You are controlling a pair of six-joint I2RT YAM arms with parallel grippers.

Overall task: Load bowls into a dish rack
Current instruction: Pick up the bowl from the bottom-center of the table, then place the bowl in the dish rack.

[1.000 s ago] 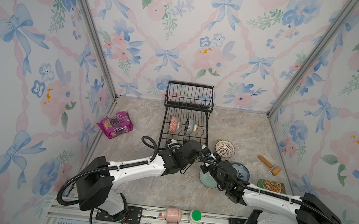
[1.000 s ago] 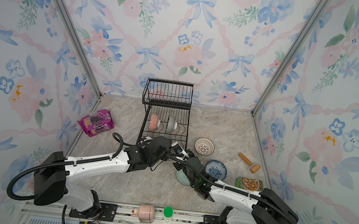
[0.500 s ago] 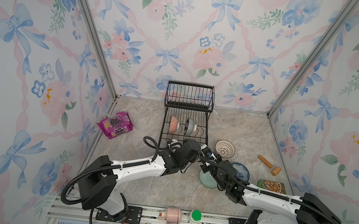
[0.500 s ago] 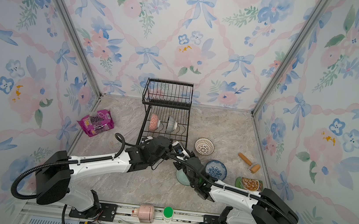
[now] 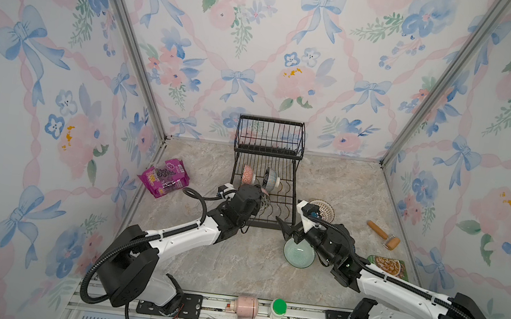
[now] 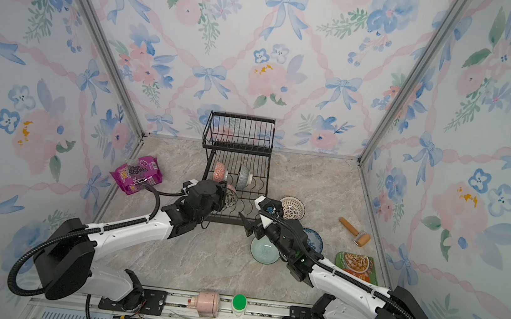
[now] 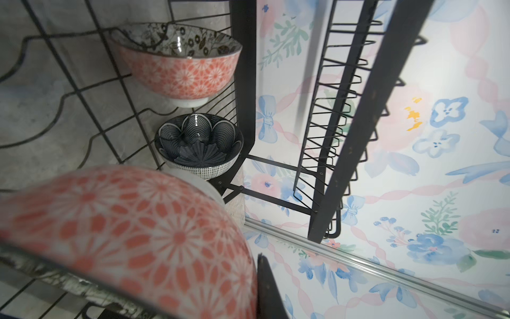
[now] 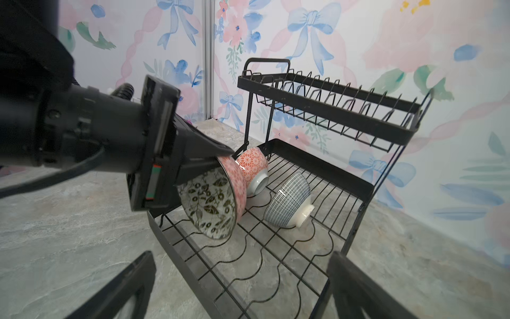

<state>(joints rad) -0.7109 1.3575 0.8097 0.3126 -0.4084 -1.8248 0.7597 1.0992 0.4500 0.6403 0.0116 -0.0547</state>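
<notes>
Bowl three, the floral bowl [image 8: 211,210], is tipping into the lower tier of the dish rack [image 8: 325,110], rim clamped in the left gripper [image 8: 220,158], pink bowl [image 8: 252,168] and striped bowl [image 8: 289,198] sitting racked farther back, right gripper [image 8: 240,255] hovering with jaws spread wide, mint bowl [image 5: 298,253], lattice bowl [image 5: 324,207] and blue bowl [image 6: 315,240] waiting at right.

I count six bowls. Two are pink-red outside, the pink bowl [image 8: 252,168] and the floral bowl [image 8: 209,207]. The rest are the lined bowl [image 8: 289,198], lattice bowl [image 5: 323,209], blue bowl [image 6: 316,242] and mint bowl [image 5: 299,253]. One rack [image 5: 268,150], two tiers. One purple packet [image 5: 163,178], one roller [image 5: 381,234], one food pack [image 5: 387,266], one pink bottle [image 5: 245,306], one green cap [image 5: 279,306]. Two grippers are mine: left gripper [image 8: 225,157], right gripper [image 8: 240,258].
</notes>
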